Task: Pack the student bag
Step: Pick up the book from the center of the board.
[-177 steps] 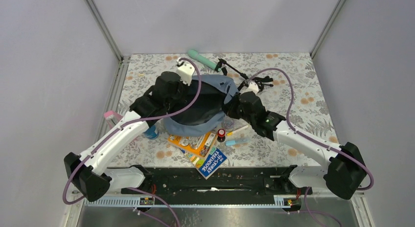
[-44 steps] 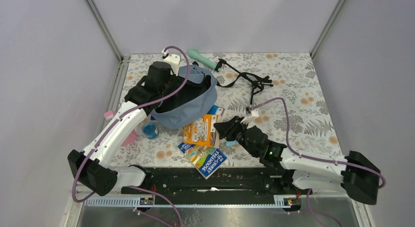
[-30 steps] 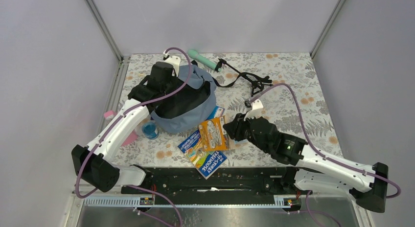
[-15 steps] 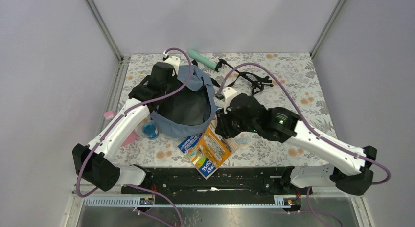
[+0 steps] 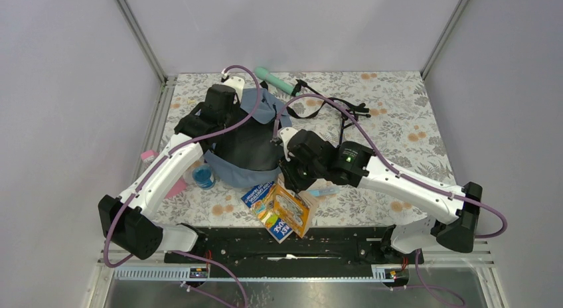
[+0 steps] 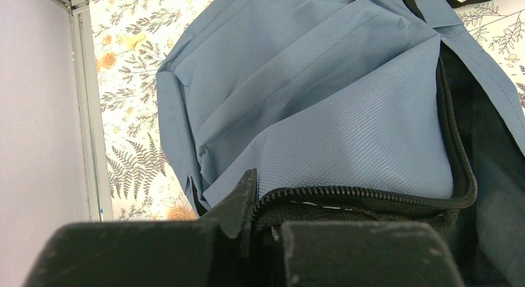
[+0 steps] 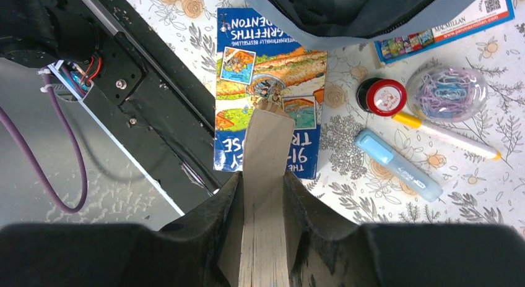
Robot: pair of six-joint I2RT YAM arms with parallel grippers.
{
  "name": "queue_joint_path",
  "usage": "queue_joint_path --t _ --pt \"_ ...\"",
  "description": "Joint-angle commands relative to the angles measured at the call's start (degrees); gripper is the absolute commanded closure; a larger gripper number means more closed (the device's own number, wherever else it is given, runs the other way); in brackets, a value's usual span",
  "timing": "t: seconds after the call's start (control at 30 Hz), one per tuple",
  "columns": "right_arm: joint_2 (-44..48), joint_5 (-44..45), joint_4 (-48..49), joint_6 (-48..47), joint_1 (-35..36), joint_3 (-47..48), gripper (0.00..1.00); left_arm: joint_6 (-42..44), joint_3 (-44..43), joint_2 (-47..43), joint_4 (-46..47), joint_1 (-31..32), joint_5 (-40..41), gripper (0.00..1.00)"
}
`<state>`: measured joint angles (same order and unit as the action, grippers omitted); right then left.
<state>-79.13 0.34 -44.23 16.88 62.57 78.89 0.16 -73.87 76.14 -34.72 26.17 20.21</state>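
Currently: student bag (image 5: 229, 172) on the desk (image 5: 398, 109), zipper rim pinched in the closed left gripper (image 6: 260, 222). Right gripper (image 7: 263, 197), clamping an orange book (image 5: 293, 208) edge-down, hangs just beside the bag's near rim, with the opening beyond it to the left.

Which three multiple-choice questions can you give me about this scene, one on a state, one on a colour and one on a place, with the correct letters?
1. What does the left gripper grip?
A) the zipper edge of the slate-blue fabric backpack
B) a pen
C) nothing

2. What colour is the cover of the flat book in the right gripper?
A) green
B) orange
C) white

3. Where does the light-blue plastic highlighter lie?
A) inside the backpack
B) in the left gripper
C) on the floral table

Answers:
1 A: its shut fingers pinch the zipper rim.
2 B: the top view shows an orange cover.
3 C: it lies flat beside the yellow-tipped white pen.
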Motion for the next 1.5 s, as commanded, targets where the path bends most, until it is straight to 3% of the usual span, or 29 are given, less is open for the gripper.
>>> queue_joint_path --t 0.0,0.3,0.73,0.8,0.93,0.97,1.3,1.47 --pt "-2.1 -1.2 2.9 -1.8 1.3 -0.4 0.91 0.4 -0.8 -1.7 1.8 -0.5 1.3 1.00" --pt "-3.8 -3.1 4.5 -2.5 1.5 -2.1 0.70 0.3 -0.8 -1.8 1.9 -0.5 1.1 1.00" --pt "-5.0 -5.0 5.5 -3.1 1.5 -3.9 0.54 0.2 -0.9 -1.8 1.9 -0.6 0.9 1.00" --pt "-5.2 -4.6 5.6 -3.3 1.5 -4.4 0.59 0.2 -0.9 -1.9 1.9 -0.6 0.8 1.00" --pt "-4.2 -2.7 5.7 -2.4 1.5 -4.4 0.95 0.1 -0.9 -2.0 1.9 -0.6 0.6 1.00" --pt "-3.3 -1.5 5.7 -2.2 1.5 -4.1 1.00 0.0 -1.1 -2.1 1.9 -0.6 0.3 1.00" --pt "11.3 9.8 6.4 2.4 -1.2 -0.2 1.00 -2.5 -5.7 0.3 -1.0 -0.6 -4.2 1.00" --pt "17.9 10.2 15.9 17.0 -8.6 -5.2 1.00 -4.3 -4.3 -1.1 -1.0 -0.6 -5.5 1.00"
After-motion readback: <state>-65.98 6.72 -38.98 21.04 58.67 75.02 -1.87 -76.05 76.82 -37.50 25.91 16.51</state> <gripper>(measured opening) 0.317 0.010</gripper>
